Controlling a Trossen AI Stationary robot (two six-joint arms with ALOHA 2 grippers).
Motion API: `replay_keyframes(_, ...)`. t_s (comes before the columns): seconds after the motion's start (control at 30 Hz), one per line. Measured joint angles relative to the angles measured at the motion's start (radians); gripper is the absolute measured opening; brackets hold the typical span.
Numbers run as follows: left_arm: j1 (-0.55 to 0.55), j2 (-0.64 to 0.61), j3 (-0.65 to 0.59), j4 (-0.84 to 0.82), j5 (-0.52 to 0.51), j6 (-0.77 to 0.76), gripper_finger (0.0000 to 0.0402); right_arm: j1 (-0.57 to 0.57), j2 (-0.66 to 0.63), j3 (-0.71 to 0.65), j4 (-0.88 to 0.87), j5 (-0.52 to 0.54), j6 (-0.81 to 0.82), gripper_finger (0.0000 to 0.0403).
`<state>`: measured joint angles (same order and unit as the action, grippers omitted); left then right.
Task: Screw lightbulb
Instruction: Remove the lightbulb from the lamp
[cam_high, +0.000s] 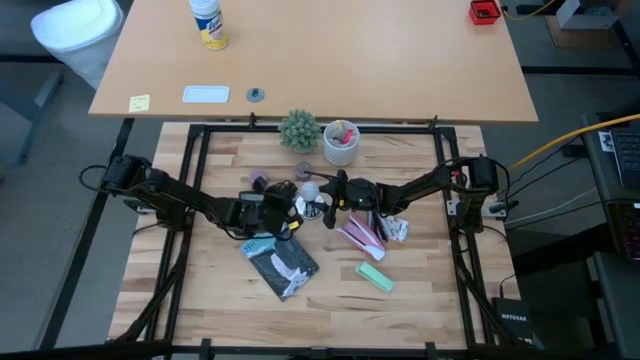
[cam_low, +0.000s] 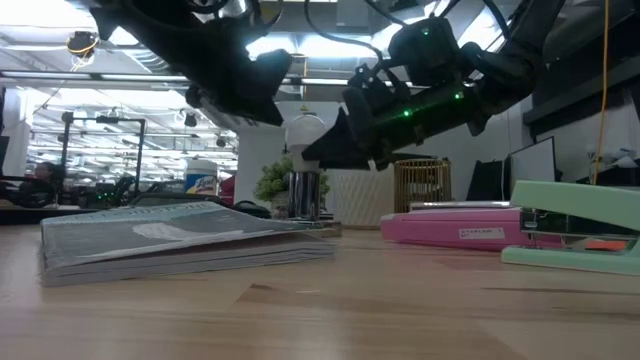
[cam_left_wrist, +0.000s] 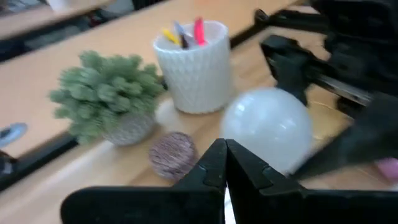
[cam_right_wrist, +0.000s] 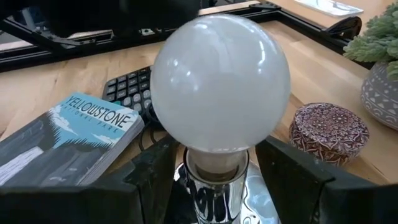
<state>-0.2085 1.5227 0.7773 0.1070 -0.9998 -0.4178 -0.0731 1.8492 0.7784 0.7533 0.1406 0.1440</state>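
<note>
The lightbulb stands upright mid-bench in a shiny holder, its screw end hidden. The right end effector spreads open around its neck. The left end effector, closed, sits just beside it.

Open-plan lab or workshop, ceiling strip lights; cabled robot frame, neighbouring workbench

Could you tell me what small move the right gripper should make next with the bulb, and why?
Probably close the right gripper on the lightbulb's neck and begin twisting. Its fingers stand open on either side of the neck, and the bulb already sits upright in the shiny base. The left gripper, shut, sits beside the bulb.
</note>
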Motion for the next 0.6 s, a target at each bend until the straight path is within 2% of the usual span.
replay_keyframes(0.2, 0.050, 0.000, 0.000, 0.012, -0.009, 0.040, 0.0000, 0.001, 0.000, 0.000, -0.013, -0.001, 0.000, 0.0227)
replay_keyframes(0.43, 0.114, 0.000, 0.000, 0.010, 0.188, 0.040, 0.0000, 0.001, 0.000, 0.000, -0.014, -0.001, 0.000, 0.0227)
replay_keyframes(0.6, 0.088, 0.000, 0.000, 0.009, 0.204, 0.059, 0.0000, 0.001, 0.000, 0.000, -0.015, -0.002, 0.000, 0.0227)
